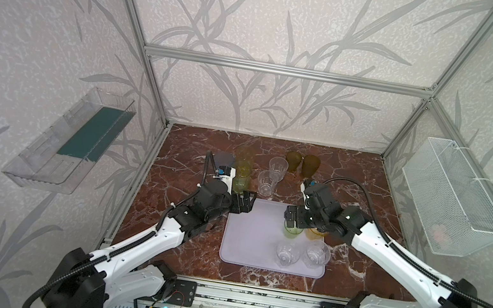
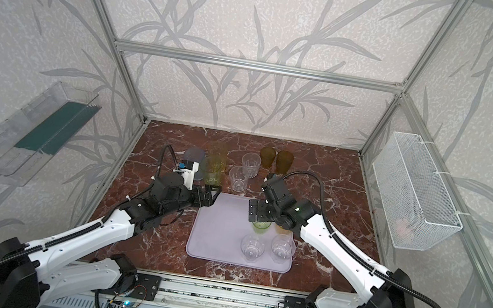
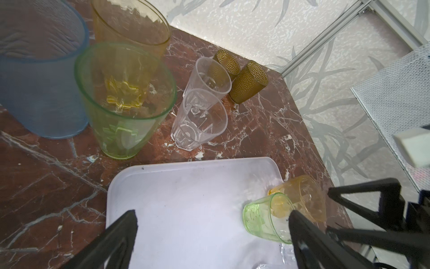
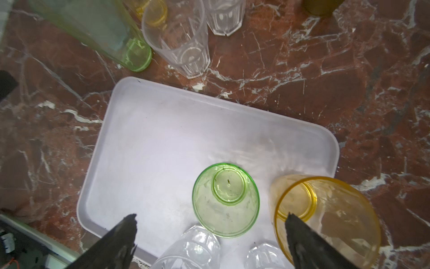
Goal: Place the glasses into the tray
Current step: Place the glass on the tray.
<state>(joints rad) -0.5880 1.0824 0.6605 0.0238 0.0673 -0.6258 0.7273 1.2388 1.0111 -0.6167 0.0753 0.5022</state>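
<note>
The lilac tray (image 1: 253, 239) (image 4: 151, 139) holds a short green glass (image 1: 291, 234) (image 4: 225, 200), a short yellow glass (image 4: 325, 221) and two clear glasses (image 1: 287, 253) (image 1: 317, 254). My right gripper (image 1: 291, 224) (image 4: 210, 221) hovers open just above the green glass, touching nothing. My left gripper (image 1: 242, 202) (image 3: 213, 216) stands open and empty over the tray's far left corner. Beyond the tray stand tall blue-grey (image 3: 39, 81), yellow (image 3: 130, 23) and green (image 3: 123, 100) glasses, two clear ones (image 1: 278, 168) (image 1: 266, 183) and two amber ones (image 1: 293, 161) (image 1: 310, 166).
A clear plastic bin (image 1: 73, 140) hangs on the left wall. A white wire basket (image 1: 452, 197) hangs on the right wall. The red marble tabletop (image 1: 360, 186) is bare to the right of the amber glasses. The tray's left half (image 2: 212, 233) carries nothing.
</note>
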